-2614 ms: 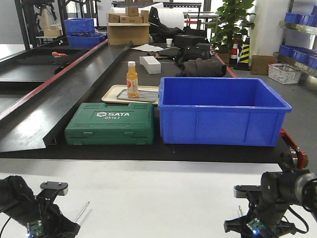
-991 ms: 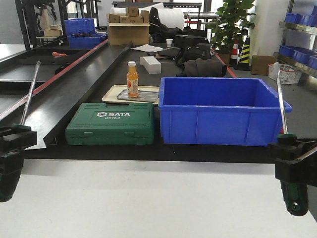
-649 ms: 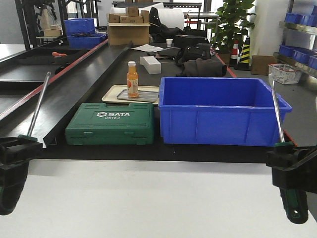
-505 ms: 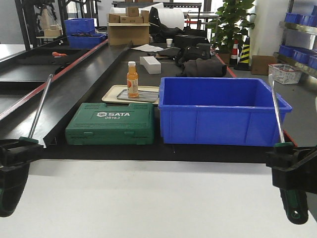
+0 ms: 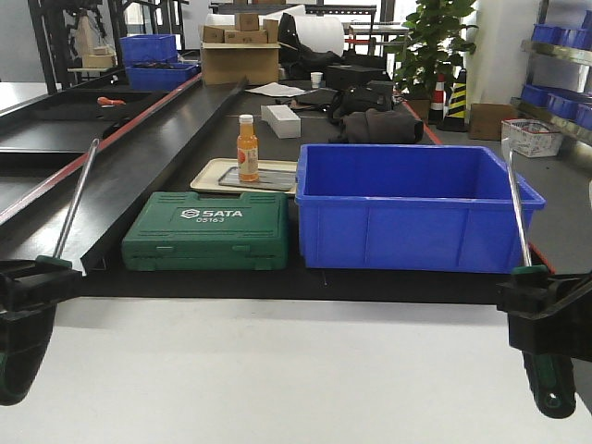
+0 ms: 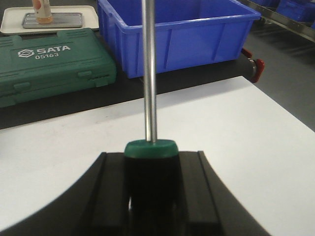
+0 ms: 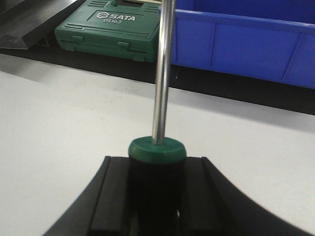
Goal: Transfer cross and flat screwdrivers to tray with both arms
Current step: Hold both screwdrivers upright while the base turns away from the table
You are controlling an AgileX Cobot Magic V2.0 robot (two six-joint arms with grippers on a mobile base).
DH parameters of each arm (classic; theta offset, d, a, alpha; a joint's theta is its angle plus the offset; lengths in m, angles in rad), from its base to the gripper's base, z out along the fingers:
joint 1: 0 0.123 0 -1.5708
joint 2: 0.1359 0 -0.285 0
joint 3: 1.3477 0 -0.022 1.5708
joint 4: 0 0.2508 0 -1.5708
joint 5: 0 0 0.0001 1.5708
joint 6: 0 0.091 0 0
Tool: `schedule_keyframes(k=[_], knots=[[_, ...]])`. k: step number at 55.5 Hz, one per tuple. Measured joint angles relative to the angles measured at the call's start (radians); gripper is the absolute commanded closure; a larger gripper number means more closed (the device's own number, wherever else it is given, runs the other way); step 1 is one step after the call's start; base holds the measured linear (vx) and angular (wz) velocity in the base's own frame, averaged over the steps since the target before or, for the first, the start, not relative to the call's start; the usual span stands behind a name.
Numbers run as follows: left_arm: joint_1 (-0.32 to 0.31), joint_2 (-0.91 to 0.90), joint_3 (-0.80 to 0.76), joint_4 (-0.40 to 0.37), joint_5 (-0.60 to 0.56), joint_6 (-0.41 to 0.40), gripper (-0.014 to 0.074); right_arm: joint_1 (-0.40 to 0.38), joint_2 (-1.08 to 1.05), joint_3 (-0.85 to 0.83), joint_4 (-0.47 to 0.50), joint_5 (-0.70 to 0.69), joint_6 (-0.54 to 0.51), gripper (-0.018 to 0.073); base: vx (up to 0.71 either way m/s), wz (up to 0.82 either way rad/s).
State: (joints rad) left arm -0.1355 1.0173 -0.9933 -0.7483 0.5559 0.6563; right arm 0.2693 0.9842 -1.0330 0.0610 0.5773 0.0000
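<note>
Both screwdrivers are up off the white table (image 5: 277, 370). The left gripper (image 5: 28, 285) is pinching the left screwdriver (image 5: 76, 196) high on its black handle, just under the green collar. Its shaft points up and leans away toward the benches. The right gripper (image 5: 546, 310) is clamped on the right screwdriver (image 5: 517, 208) the same way, with the shaft close to upright. (Which is cross and which is flat I can't say; the tips are too small.)

The tray (image 5: 273, 178) lies well ahead, behind the green case (image 5: 208, 231) and beside the blue bin (image 5: 416, 222). A bottle (image 5: 246, 148) stands near its middle.

The bottle worries me most. A long shaft swinging down to lie flat could knock it over. On the right, the bin's wall stands between arm and tray, so a low approach could clip its rim. Each grip sits at one end of a round handle, so a knock could make the tool pivot or slip. With both arms heading for one small tray, the shafts could also cross or strike each other.
</note>
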Motion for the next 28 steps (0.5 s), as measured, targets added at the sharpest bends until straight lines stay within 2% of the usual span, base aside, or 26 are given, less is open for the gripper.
schedule_keyframes(k=[28], knots=[[0.0,0.0,0.0,0.0,0.002,0.0,0.0595,0.0,0.0,0.0,0.0,0.0,0.0,0.0567,-0.03,0.04]])
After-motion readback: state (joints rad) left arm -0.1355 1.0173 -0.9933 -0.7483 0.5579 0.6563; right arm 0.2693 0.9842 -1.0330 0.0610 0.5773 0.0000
